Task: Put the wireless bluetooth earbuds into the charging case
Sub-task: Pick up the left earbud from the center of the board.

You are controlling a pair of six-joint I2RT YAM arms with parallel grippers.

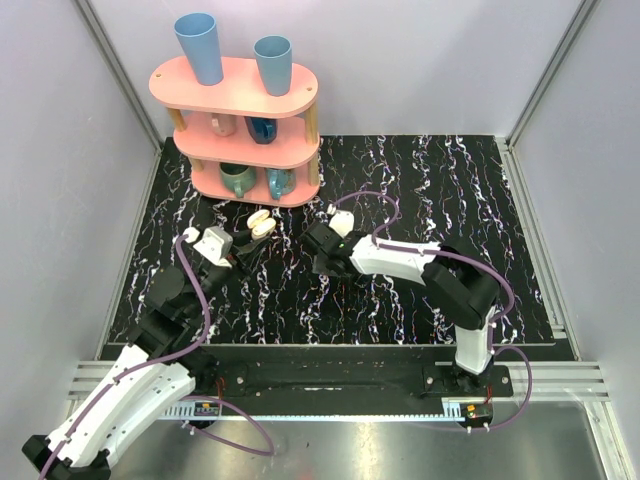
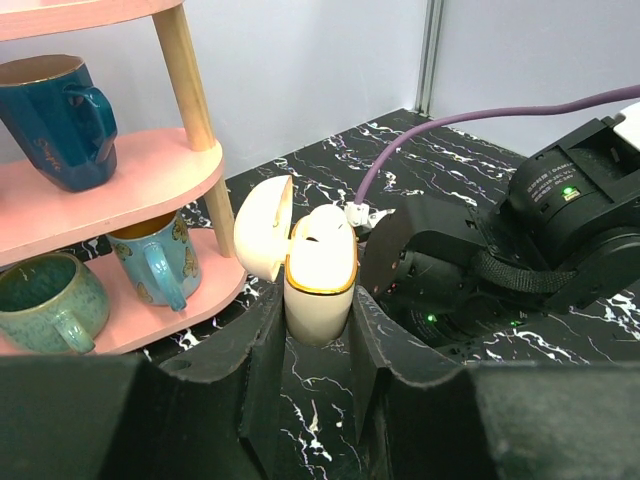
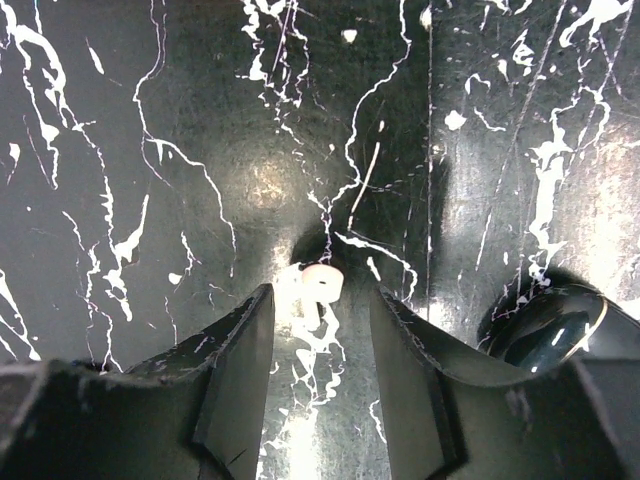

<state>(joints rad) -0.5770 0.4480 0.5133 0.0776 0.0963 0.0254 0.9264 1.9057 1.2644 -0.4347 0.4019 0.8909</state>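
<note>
Right gripper [image 3: 322, 300] is nose-down over the counter [image 3: 150, 150], jaws spread, with one earbud [image 3: 318, 283] lying on the marble between the fingertips. It's a touch off-centre and there's a gap on both sides, so no contact that I can see. Earbud is tiny and pale, partly lost in the white veining and glare.

Left gripper [image 2: 318, 300] is pinching the charging case [image 2: 320, 275] by its lower body. Case is upright, lid [image 2: 262, 225] swung open toward the pink shelf [image 2: 120, 170]. In the top view the case sits left of the right arm, well apart from the earbud on the counter. Something white bulges in the mouth of the case. Can't tell if that's the second earbud seated or just the inner moulding.

Step, my read: picking up this earbud, insertion not yet done for it.

Next move calls for:
- centring the jaws on the nub and squeezing gently. It's small and smooth, likely to squirt out or roll if the pinch is off-centre.
- lifting, carrying it across to the open case, lining it up with its well and setting it straight down.
- the left arm holding the case steady and upright for that.
</note>
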